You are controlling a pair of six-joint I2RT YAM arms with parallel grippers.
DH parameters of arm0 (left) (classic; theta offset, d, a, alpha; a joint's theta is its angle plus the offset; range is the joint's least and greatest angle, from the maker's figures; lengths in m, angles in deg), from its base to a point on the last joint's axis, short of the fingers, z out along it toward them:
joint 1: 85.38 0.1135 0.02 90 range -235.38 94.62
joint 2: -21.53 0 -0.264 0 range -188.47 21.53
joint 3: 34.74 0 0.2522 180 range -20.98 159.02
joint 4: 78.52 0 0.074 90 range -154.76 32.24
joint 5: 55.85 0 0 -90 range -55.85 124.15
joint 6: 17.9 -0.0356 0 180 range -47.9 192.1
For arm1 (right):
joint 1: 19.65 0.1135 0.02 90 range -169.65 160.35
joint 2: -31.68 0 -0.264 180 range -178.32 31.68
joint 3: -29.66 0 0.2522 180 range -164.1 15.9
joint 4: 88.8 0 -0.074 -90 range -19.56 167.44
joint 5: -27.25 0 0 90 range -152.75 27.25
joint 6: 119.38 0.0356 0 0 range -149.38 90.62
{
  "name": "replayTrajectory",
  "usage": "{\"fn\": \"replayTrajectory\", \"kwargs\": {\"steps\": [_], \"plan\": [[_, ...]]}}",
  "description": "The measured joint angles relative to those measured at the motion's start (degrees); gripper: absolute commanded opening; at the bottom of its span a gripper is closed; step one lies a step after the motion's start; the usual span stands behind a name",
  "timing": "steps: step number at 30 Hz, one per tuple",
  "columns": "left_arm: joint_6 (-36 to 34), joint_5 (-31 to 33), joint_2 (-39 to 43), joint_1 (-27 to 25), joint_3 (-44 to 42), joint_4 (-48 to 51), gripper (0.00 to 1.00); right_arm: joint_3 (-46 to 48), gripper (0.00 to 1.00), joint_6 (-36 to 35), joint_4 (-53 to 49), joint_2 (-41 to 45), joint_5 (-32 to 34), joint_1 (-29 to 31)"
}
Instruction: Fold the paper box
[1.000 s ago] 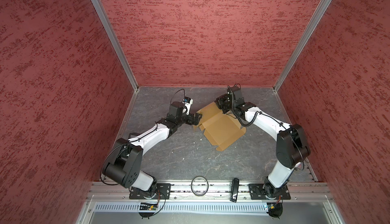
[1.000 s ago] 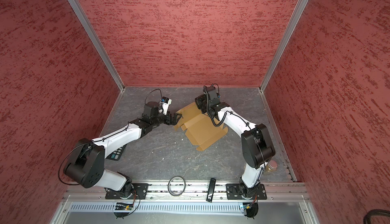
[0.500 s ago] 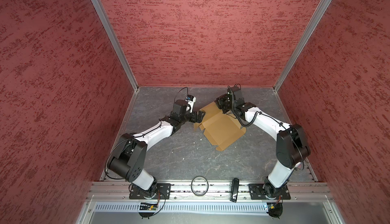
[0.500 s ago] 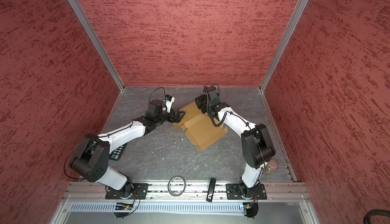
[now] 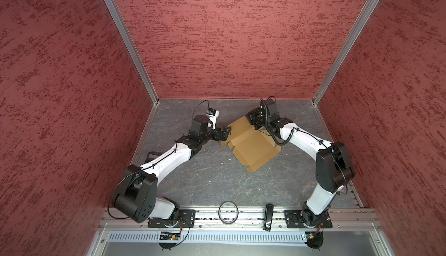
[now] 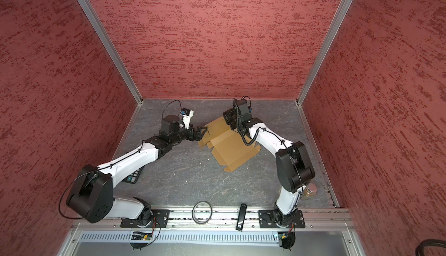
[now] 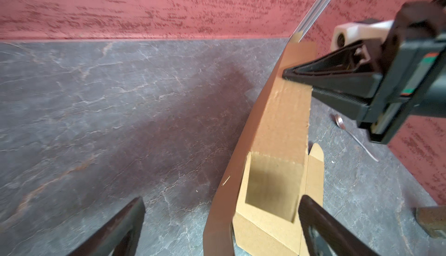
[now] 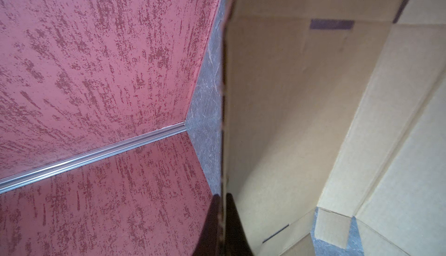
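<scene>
In both top views the left arm (image 5: 173,156) stretches from the lower left toward the centre, forearm low and nearly level, with the left gripper (image 5: 226,133) spread wide at the left edge of the paper box (image 5: 253,146); the right arm (image 5: 304,139) bends at a high elbow and slopes in from the right, the right gripper (image 5: 253,122) clamped on the box's raised rear flap; the box lies partly unfolded on the tabletop (image 5: 217,177) at upper centre, near the back wall (image 5: 229,49); the left wrist view shows the flap's end standing between the open fingers (image 7: 321,228) and a spoon (image 7: 352,136) beyond, unseen from above; a top view alone shows a jar (image 6: 310,192) by the right base; bare tabletop lies below the box.
</scene>
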Motion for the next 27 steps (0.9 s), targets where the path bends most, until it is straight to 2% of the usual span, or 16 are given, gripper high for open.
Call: {"fn": "replayTrajectory", "kwargs": {"steps": [7, 10, 13, 21, 27], "plan": [[1.73, -0.39, 6.49, 3.85, -1.92, 2.62, 1.00, 0.92, 0.04, -2.54, 1.05, 0.02, 1.33, 0.15], [2.78, -0.28, 8.37, 5.68, -2.97, 3.65, 0.96, 2.32, 0.04, -3.13, 1.99, 0.02, 1.51, 0.33], [3.80, 0.24, 8.70, 7.26, -4.81, 4.48, 0.87, 3.28, 0.04, -3.52, 3.21, 0.02, 1.51, 0.37], [4.37, 0.76, 1.11, 7.17, -8.15, 5.05, 0.85, 3.74, 0.04, -3.72, 5.29, 0.02, 1.44, 0.37], [3.06, 1.07, -4.26, 3.72, -7.45, 3.74, 0.86, 4.44, 0.04, -3.69, 6.62, 0.02, 1.42, 0.37]]}}
